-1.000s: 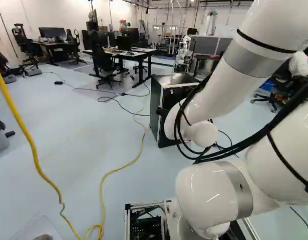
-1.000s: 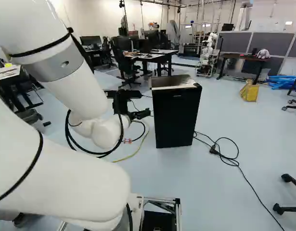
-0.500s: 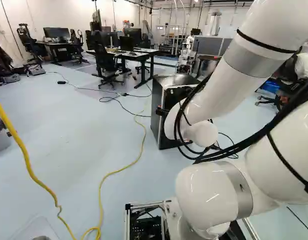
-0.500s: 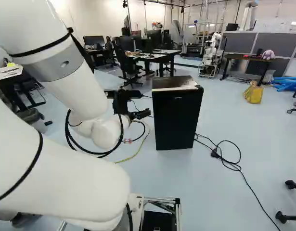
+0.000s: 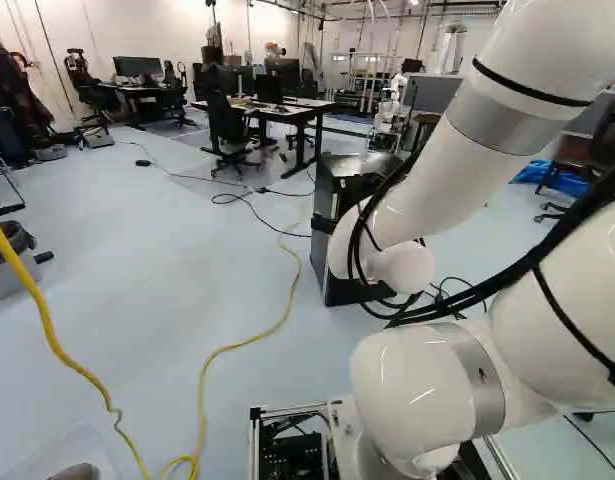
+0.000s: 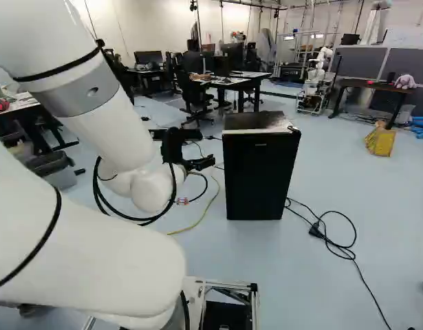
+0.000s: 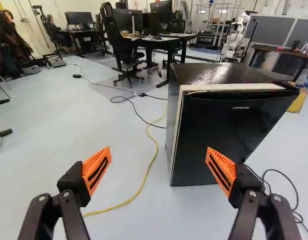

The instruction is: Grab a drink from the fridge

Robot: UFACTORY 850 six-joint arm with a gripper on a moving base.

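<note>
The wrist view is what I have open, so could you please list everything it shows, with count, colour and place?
Fridge: one, black, ahead of the gripper
Yellow cable: one, yellow, on the floor
Black cables: count unclear, black, both sides of the fridge
Desks: at least three, dark, farther off
Monitors: several, black, on desks
Chairs: several, black, by desks
White robot: one, white, behind the fridge
Partitions: several, grey, far back
Yellow bag: one, yellow, behind the fridge
Gripper: one, black, nearest, open
Pads: two, orange, on its fingers
</note>
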